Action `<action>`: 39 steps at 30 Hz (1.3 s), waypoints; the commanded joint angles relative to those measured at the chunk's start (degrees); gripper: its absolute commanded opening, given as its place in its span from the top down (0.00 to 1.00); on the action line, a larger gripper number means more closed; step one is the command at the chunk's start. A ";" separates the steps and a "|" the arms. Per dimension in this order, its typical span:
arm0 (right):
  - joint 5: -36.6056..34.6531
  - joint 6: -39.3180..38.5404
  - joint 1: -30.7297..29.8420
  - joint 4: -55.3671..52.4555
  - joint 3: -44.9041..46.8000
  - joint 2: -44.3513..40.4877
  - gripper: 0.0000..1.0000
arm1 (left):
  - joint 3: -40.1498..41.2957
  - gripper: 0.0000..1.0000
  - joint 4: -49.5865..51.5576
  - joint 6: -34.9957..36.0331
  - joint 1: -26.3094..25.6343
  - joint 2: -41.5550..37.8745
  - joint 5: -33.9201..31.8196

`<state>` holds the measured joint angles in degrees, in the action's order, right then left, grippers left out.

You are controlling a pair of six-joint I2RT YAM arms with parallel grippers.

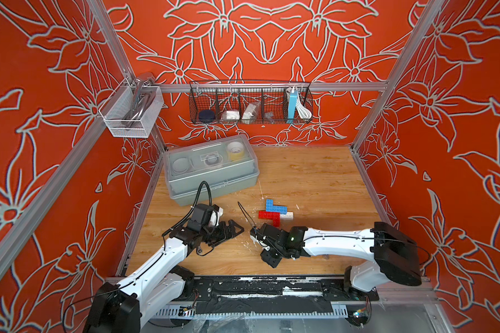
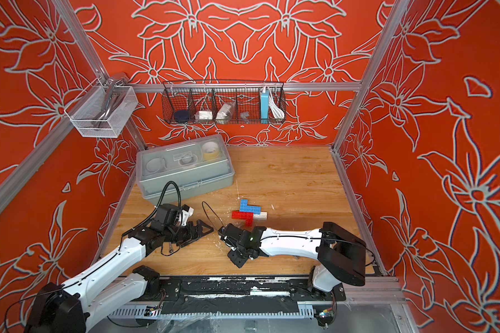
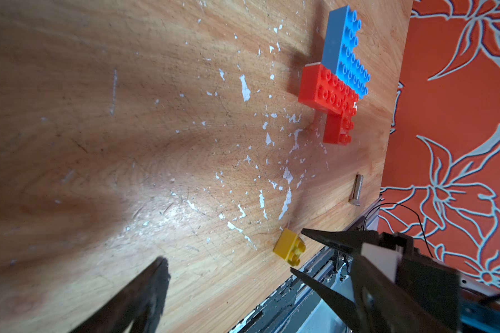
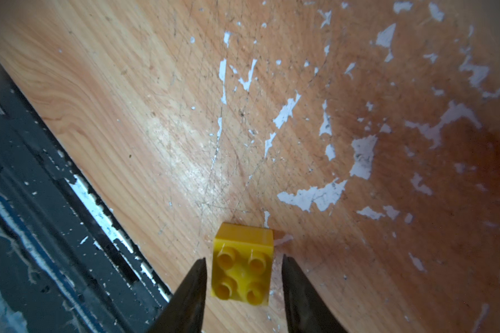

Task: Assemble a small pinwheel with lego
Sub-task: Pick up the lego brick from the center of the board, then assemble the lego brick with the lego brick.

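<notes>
Progress: pinwheel (image 1: 274, 212) sat half built on the counter (image 1: 300, 178), two blue and two red arms locked in a cross with a white brick (image 1: 289, 214) peeking out beneath. No yellow centre on it!
Left to do: by my reckoning, fetch the yellow brick (image 3: 289, 246) and press it onto the pinwheel's middle.
Yellow brick: lay studs-up, well apart from the pinwheel, on its robot side.
Right hand (image 4: 243, 258): pointed down, fingers apart and straddling the yellow brick with slim gaps either side. Not clamped.
Left hand (image 1: 234, 230): hung wide open and empty, low, off to the pinwheel's left.
</notes>
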<state>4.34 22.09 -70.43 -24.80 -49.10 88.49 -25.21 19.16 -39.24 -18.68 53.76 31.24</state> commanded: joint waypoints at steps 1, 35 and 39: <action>-0.25 0.59 -0.25 -0.03 -1.08 0.33 0.55 | -0.46 0.07 -0.35 0.55 0.40 0.21 0.14; 9.30 -44.74 29.47 -24.79 -22.71 -3.65 0.82 | -1.15 0.11 -39.16 -21.49 -2.41 18.02 6.17; 9.18 -51.02 30.98 -27.67 -28.17 1.72 0.83 | -3.74 0.11 -41.09 -21.11 -2.59 22.17 6.95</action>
<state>11.73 -20.01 -39.83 -47.11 -74.43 87.61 -27.03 -17.43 -59.64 -20.82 74.02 36.86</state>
